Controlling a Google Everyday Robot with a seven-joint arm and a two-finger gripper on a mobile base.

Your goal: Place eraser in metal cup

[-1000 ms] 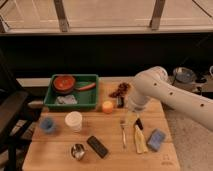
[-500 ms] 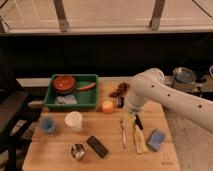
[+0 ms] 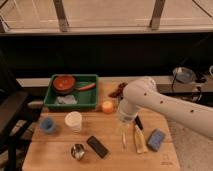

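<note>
Two task items sit together at the near-left of the table [image 3: 165,160]. The eraser [image 3: 97,146] lies flat and diagonal on the wood, with the metal cup [image 3: 77,151] just beside it on the left. I can't tell if they touch.

The gripper [image 3: 125,118] hangs mid-table, right of the white cup [image 3: 73,121] and near the orange object [image 3: 107,106]. It's well apart from the eraser, which is nearer and further left. I can't tell whether it's released or clenched, but the eraser is on the table, so it's not grasped.

My read is that you're in the reach step and the pick isn't done yet.

For the next move, bring the gripper near and left until it's over the eraser. Rotate to span the short width, then descend. Watch the metal cup on the left and the fork [image 3: 124,139] on the right. The carry after that is short. The eraser looks long against the cup's mouth, so it probably has to go in end-first.
</note>
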